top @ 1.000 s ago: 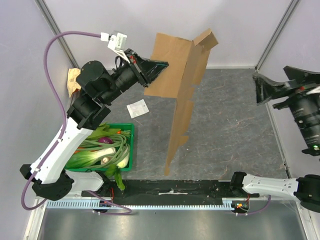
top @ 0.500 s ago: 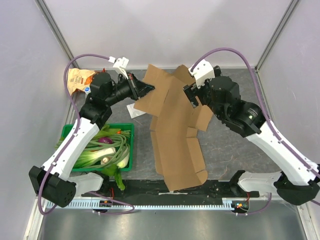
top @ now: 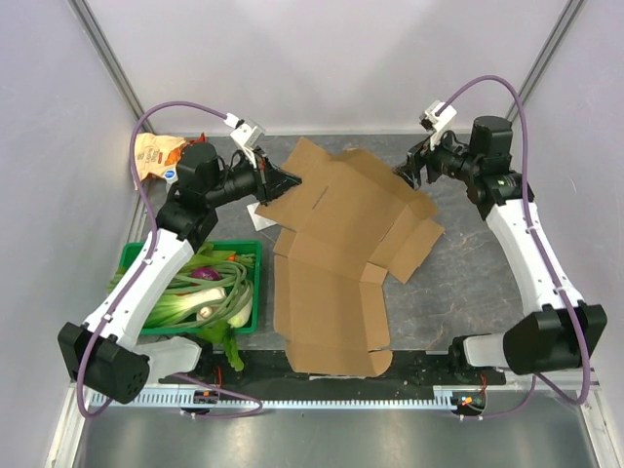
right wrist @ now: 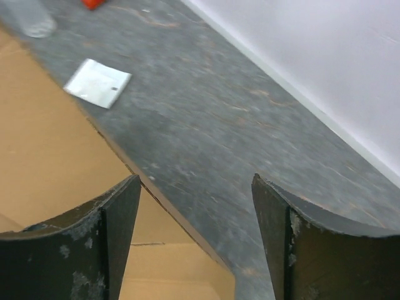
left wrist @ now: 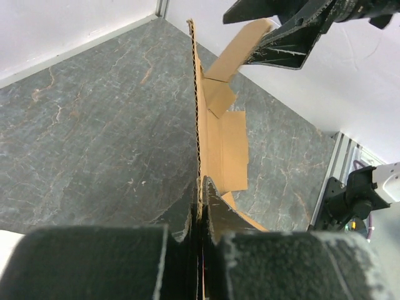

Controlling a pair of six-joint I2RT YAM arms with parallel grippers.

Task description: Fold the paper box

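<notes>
brown paper box; left jaws pinch edge; right jaws apart

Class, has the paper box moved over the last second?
Yes. The paper box swung down from hanging upright to showing its broad face to the top camera, still held up by the left gripper.

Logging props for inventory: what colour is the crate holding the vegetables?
Green; the crate shows best in the top external view.

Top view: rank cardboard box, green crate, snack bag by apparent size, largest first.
1. cardboard box: spread open, by far the largest.
2. green crate: clearly smaller than the box, even allowing for the part hidden under the arm.
3. snack bag: smallest, in the far left corner.
</notes>
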